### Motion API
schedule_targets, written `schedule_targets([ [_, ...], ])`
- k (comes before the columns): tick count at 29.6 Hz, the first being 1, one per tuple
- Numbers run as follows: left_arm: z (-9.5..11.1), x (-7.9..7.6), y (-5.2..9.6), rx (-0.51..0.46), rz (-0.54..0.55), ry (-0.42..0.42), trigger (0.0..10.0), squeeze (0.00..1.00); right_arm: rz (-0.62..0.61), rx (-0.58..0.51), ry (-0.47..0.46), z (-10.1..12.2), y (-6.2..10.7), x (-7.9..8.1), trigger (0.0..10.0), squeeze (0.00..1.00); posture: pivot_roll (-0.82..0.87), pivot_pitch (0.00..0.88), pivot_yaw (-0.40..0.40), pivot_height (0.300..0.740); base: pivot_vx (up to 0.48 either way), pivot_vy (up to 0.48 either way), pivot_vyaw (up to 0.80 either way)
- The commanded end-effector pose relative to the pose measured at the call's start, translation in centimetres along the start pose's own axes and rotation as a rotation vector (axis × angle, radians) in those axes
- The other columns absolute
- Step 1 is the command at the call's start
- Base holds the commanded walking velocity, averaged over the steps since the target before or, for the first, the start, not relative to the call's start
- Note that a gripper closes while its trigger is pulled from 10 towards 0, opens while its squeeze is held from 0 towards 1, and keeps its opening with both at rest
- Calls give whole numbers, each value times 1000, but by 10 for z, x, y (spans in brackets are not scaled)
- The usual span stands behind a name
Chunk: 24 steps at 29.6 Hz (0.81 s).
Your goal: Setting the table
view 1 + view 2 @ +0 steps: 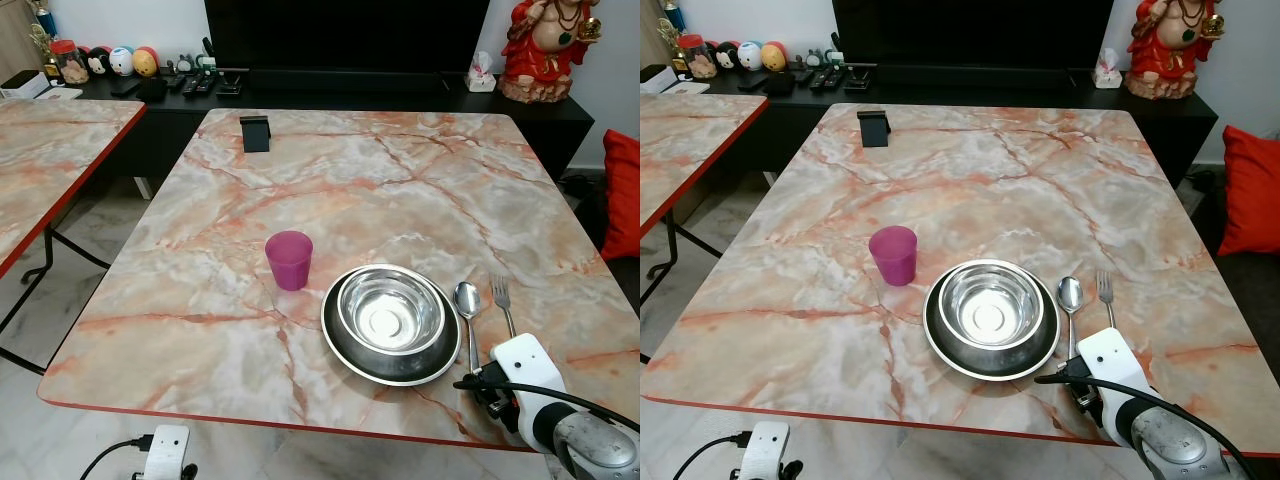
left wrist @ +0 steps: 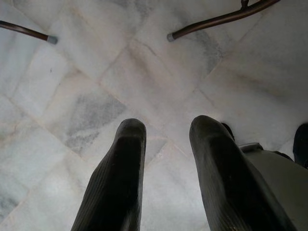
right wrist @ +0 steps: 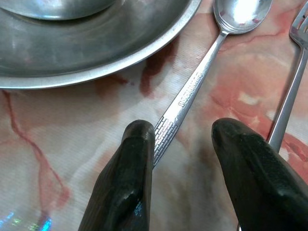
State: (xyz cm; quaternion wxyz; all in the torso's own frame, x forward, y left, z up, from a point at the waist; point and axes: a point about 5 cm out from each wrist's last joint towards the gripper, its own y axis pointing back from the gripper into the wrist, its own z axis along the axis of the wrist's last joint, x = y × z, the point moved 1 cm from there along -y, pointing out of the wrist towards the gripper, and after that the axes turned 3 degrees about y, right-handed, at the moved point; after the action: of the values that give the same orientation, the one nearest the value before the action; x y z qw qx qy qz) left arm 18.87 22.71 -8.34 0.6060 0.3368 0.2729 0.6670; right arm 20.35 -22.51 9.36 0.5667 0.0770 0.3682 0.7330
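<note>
Lower right, right gripper [image 3: 180, 144] hovers spread over the spoon [image 3: 202, 82] handle, squaring it beside the plate [image 3: 96, 53]; left gripper [image 2: 166, 144] hangs parted.

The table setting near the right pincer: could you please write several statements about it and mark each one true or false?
1. The bowl sits inside the plate. True.
2. The spoon lies between the plate and the fork. True.
3. The cup stands to the right of the fork. False: it stands left of the plate.
4. The right pincer grips the spoon. False: its fingers are open over the spoon's handle end.
5. The left pincer rests on the table. False: it hangs open over the floor.
</note>
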Motion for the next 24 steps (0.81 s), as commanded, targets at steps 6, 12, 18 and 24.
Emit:
schedule_targets([
  [6,-5,-1,1,25,2,-9,10000,0,-26,19,-15,-5,3,-5,10000,0,-59,37,19,740,0,0,0],
  [12,-5,0,1,22,2,-8,10000,0,-26,9,-20,-2,1,-4,10000,0,-56,38,18,740,0,0,0],
  [18,-4,0,1,19,1,-9,10000,0,-61,-79,-70,10,1,-6,10000,0,-55,38,20,740,0,0,0],
  [24,-4,0,0,19,0,-10,10000,0,-165,-179,-180,26,-1,-20,10000,0,-54,38,20,740,0,0,0],
])
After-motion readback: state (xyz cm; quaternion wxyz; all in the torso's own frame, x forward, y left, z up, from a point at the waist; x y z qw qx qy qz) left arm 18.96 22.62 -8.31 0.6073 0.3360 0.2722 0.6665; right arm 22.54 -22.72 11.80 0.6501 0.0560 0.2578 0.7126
